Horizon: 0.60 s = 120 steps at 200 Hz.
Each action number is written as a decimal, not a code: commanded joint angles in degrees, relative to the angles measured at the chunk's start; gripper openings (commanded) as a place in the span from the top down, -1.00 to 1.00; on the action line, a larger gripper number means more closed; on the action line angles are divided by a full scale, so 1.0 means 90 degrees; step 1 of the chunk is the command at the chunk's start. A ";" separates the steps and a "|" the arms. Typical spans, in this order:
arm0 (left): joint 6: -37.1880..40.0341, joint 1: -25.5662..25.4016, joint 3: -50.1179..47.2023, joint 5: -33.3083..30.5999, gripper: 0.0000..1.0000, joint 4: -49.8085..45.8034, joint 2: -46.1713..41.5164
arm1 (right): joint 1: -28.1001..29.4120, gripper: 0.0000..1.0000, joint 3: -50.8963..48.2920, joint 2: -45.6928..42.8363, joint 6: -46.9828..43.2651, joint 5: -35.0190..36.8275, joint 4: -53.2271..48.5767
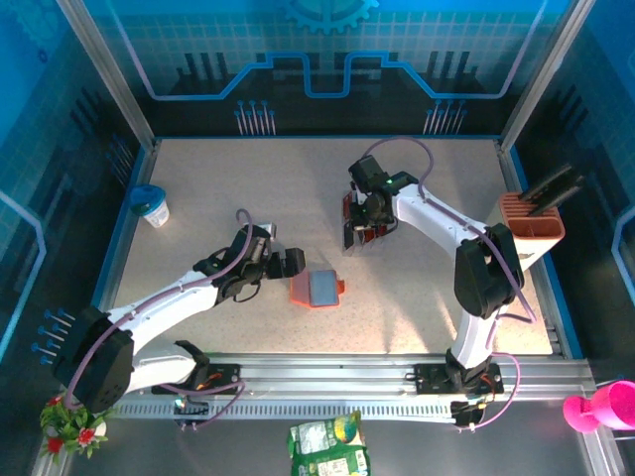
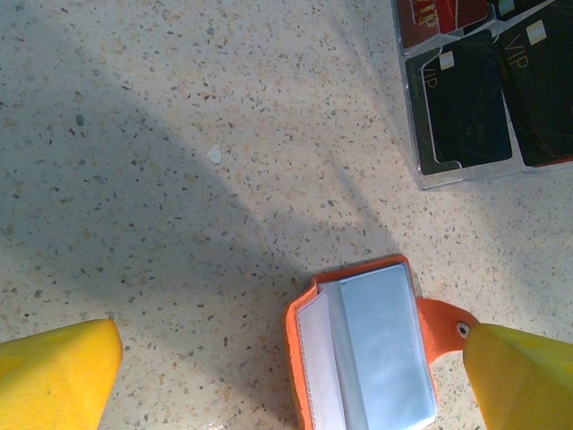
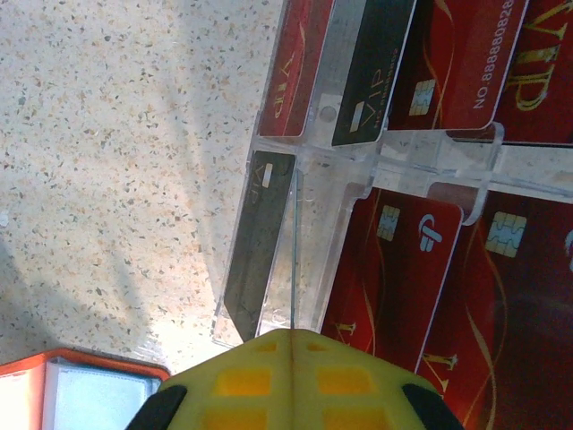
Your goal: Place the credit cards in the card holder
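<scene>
Top external view: the card holder [image 1: 317, 289] lies open on the speckled table [image 1: 218, 188], grey-blue inside facing up, near the middle and just to the right of the left gripper [image 1: 291, 264]. From the left wrist, the two yellow fingertips [image 2: 55, 374] stand wide apart with nothing between them but the table and the lower part of the open case; the right-hand tip overlaps the orange tab that carries the round snap button [image 2: 462, 330]. The credit cards [image 3: 457, 63], red ones with gold lettering and black ones marked VIP, sit in the slots of a clear acrylic stand [image 3: 358, 170], which stands a little beyond and to the right of the case. The right gripper [image 3: 291, 345] is low over that stand, its yellow fingers pressed together along a seam. A thin edge runs straight into that seam, and I cannot tell whether it is a card or part of the stand. A salmon box with black tools [image 1: 531, 220] stands at the table's right edge, and a blue-lidded cup [image 1: 151, 203] at the left.
</scene>
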 commanded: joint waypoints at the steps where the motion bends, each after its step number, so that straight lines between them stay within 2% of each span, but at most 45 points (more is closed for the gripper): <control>1: 0.0067 -0.0051 -0.0058 0.0121 -0.99 0.0075 0.0028 | 0.0114 1.00 0.0195 0.0156 -0.0069 0.0203 -0.0232; 90: 0.0072 -0.0045 -0.0068 0.0123 -0.99 0.0075 0.0008 | 0.0313 1.00 0.0288 0.0657 -0.0117 0.0410 -0.0296; 120: 0.0077 -0.0044 -0.0085 0.0116 -0.99 0.0087 0.0008 | 0.0353 0.65 0.0311 0.0694 -0.0117 0.0448 -0.0308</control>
